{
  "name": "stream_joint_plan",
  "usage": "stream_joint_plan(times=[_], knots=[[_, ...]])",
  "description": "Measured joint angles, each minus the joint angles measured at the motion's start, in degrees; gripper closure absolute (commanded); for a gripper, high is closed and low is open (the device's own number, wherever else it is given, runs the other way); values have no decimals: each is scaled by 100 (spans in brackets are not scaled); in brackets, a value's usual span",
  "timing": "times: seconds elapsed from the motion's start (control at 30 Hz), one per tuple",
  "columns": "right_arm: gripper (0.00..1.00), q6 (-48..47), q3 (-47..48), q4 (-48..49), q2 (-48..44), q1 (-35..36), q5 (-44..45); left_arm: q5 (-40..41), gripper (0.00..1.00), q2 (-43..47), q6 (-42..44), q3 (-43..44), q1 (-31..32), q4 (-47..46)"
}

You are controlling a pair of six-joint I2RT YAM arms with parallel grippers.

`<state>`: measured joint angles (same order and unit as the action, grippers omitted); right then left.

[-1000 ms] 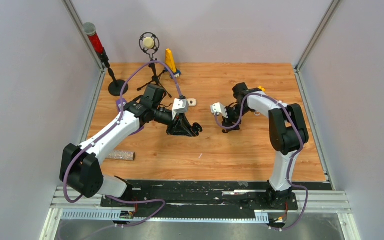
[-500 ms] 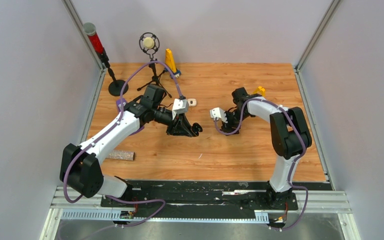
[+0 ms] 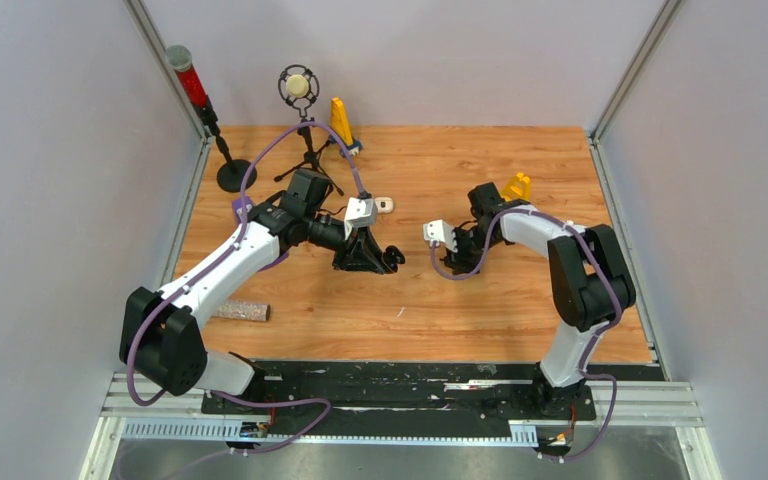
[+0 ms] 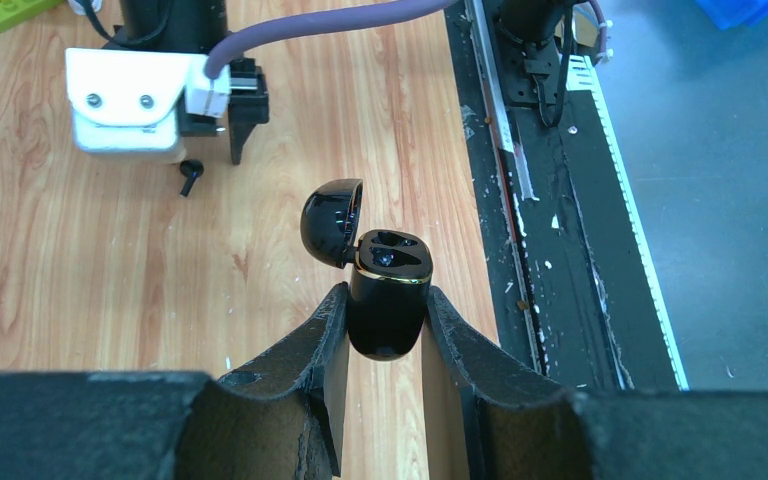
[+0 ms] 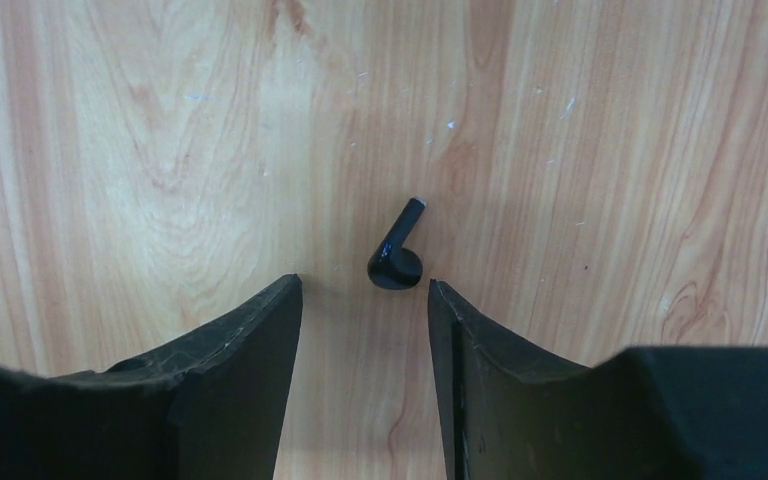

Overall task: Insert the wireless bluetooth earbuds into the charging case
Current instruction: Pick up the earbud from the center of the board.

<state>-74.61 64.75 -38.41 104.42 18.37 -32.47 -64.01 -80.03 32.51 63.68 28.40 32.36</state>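
Note:
My left gripper [image 4: 387, 300] is shut on a black charging case [image 4: 388, 310] with a gold rim, held upright above the table. Its lid [image 4: 332, 220] stands open. The case also shows in the top view [image 3: 392, 257]. I cannot tell whether its slots hold anything. One black earbud [image 5: 397, 258] lies on the wood just ahead of my right gripper [image 5: 363, 284], which is open, empty and low over the table. The left wrist view shows this earbud [image 4: 190, 178] too. No white earbuds are in view.
A small white case [image 3: 384, 205] lies behind the left gripper. Yellow blocks stand at the back [image 3: 341, 120] and beside the right arm [image 3: 517, 186]. A microphone stand [image 3: 300, 90], a red lamp [image 3: 190, 80] and a speckled roll [image 3: 240, 311] are on the left side.
My right arm has swung its elbow to the right and its wrist has come a little nearer, uncovering the yellow block behind it. The left arm and the case have not moved.

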Motion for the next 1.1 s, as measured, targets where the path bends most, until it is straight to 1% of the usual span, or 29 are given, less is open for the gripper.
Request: stream_joint_plan(times=[0.1,0.23,0.53,0.77,0.97,1.1], knots=[[54,-175,-262,188,-203,0,24,0,100,0,0,0,0,0],[59,-378,-365,297,-273,0,13,0,100,0,0,0,0,0],[60,-817,-450,813,-273,0,63,0,100,0,0,0,0,0],[61,-1368,-737,1158,-439,0,48,0,100,0,0,0,0,2],[62,-1668,-763,1121,-457,0,2,0,100,0,0,0,0,2],[66,-1825,-739,970,-455,4,-39,2,100,0,0,0,0,2]])
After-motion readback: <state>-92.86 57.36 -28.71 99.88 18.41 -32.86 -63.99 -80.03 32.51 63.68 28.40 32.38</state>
